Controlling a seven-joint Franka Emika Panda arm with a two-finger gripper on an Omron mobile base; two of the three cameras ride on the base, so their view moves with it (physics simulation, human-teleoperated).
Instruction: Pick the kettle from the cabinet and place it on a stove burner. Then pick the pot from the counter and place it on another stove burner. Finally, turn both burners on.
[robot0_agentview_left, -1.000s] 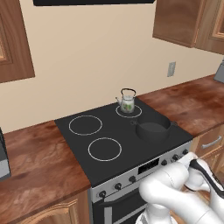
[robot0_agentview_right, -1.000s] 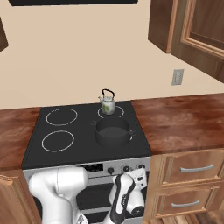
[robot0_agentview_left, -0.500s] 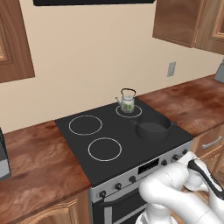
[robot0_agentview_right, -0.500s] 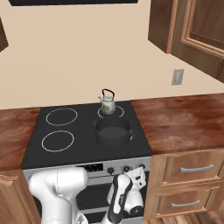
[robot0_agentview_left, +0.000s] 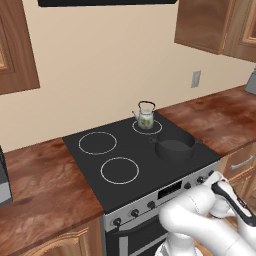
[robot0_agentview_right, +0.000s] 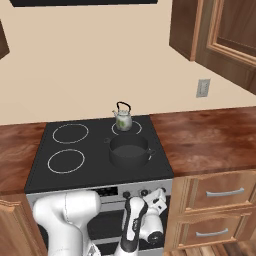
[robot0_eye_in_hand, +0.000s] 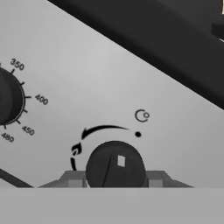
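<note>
Kettle (robot0_agentview_left: 145, 116) teapot-shaped; pot (robot0_agentview_left: 174, 147) squat, dark, round.

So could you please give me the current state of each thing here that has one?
kettle: upright on the back right burner
pot: lidless, on the front right burner
left burners: bare
knob: between the fingertips, seen close up
gripper: at the range front, jaws either side of the knob
drawers: closed
</note>
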